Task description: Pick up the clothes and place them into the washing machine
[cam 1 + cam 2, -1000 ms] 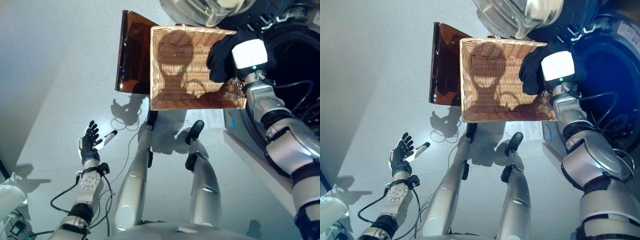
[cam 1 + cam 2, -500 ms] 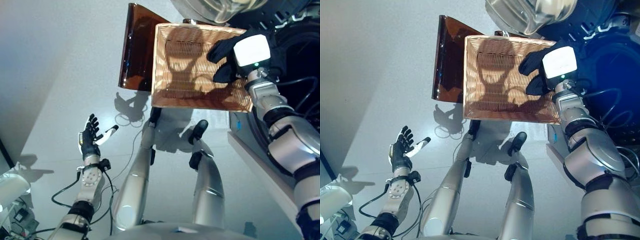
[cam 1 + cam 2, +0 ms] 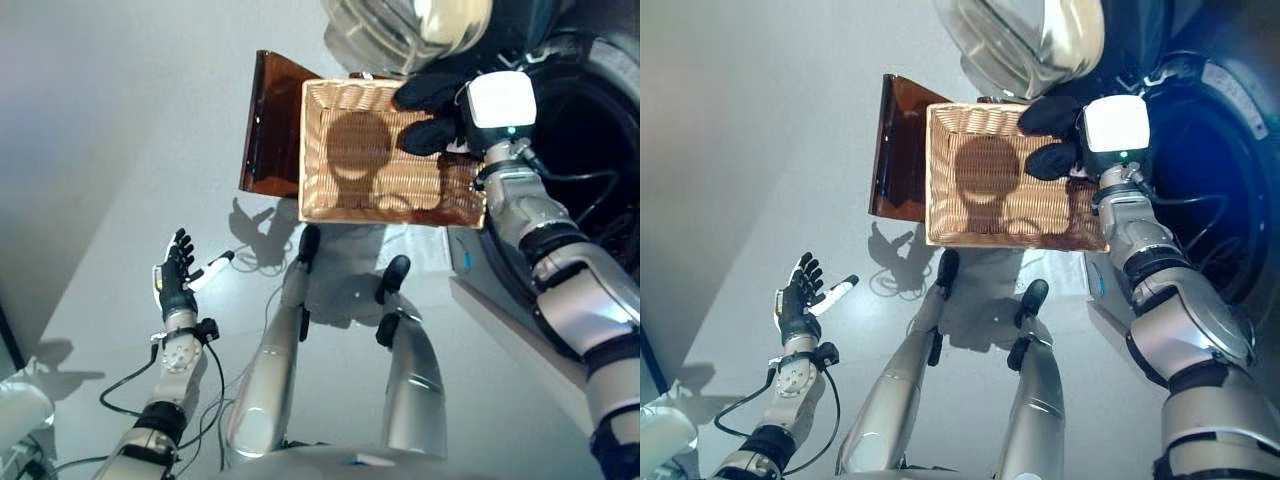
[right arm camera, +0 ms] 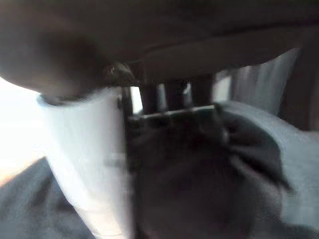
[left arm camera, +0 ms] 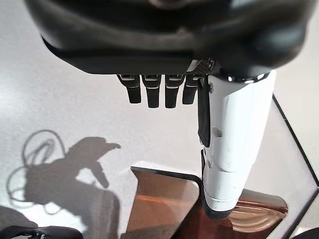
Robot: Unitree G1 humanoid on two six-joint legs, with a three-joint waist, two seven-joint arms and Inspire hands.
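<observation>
The wicker basket [image 3: 390, 205] rests on the dark brown box [image 3: 268, 130] beside the washing machine [image 3: 600, 150], and its inside looks bare under a round shadow. My right hand [image 3: 440, 95] is at the basket's far right corner, by the machine's dark opening. In the right wrist view its fingers [image 4: 172, 97] curl into a dark garment [image 4: 199, 189], with grey-blue cloth [image 4: 299, 174] beside it. My left hand [image 3: 176, 285] hangs low at the left over the floor, open and empty, fingers [image 5: 154, 92] straight.
The machine's round glass door [image 3: 400, 30] stands open above the basket's far rim. The machine's dark front [image 3: 500, 300] runs along the right. Pale grey floor [image 3: 120, 150] spreads to the left of the box.
My right hand has risen a little at the basket's far right corner, and its fingers have closed. The view has shifted a little. The left hand has stayed in place.
</observation>
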